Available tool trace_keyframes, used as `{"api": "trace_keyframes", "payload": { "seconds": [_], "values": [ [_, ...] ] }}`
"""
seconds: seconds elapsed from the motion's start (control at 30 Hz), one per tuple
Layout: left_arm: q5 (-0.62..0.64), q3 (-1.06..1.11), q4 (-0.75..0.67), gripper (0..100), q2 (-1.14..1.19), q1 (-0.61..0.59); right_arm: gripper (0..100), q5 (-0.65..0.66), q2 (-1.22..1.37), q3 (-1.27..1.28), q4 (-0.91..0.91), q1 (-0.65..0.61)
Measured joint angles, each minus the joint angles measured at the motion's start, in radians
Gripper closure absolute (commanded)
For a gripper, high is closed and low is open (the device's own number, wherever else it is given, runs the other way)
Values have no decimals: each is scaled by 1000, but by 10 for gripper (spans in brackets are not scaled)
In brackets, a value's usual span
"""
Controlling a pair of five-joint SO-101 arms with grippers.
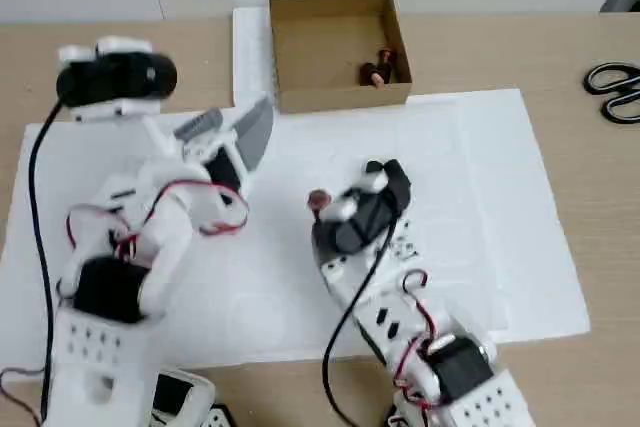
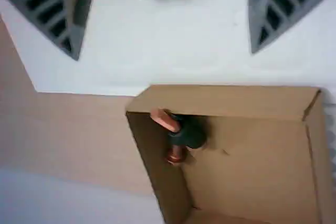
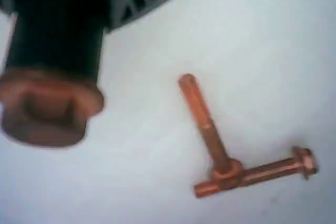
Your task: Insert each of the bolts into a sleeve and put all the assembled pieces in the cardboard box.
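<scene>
A: What is the biggest thing here?

B: The wooden table (image 1: 500, 47), with flat white paper (image 1: 500, 197) on it. Next comes the cardboard box (image 1: 340, 97), brown and square. It sits at the far edge of the paper, I think so both arms can get to it.

A: What about the arms?

B: The left gripper (image 2: 164, 53) hangs just in front of the box. Its 2 ribbed gray fingers are spread wide with nothing between them. The right gripper (image 1: 330, 205) is over the middle of the paper, squeezing a sleeve (image 3: 58, 35).

A: What's the sleeve like?

B: A smooth black tube. A shiny copper bolt (image 3: 50, 108) sits in it, head poking out. I think it's held tight so the bolt can't slip out.

A: Anything smaller?

B: At least 1 finished piece (image 2: 181, 132) lies in a box corner. 2 loose bolts (image 3: 207, 119) lie touching on the paper like a letter T. They need sleeves.
</scene>
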Motion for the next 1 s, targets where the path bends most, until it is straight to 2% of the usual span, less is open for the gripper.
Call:
{"api": "trace_keyframes", "payload": {
  "seconds": [0.23, 0.57, 0.77, 1.0],
  "values": [
    [0, -48, -35, 800, 192, -25, 995, -68, 408, -189, -31, 117],
    [0, -51, -35, 802, 359, -25, 995, -71, 916, -601, -8, 255],
    [0, -51, -35, 804, 364, -26, 995, -71, 1152, -870, 75, 258],
    [0, -51, -35, 804, 364, -26, 995, -9, 1439, -1198, 130, 267]
  ]
}}
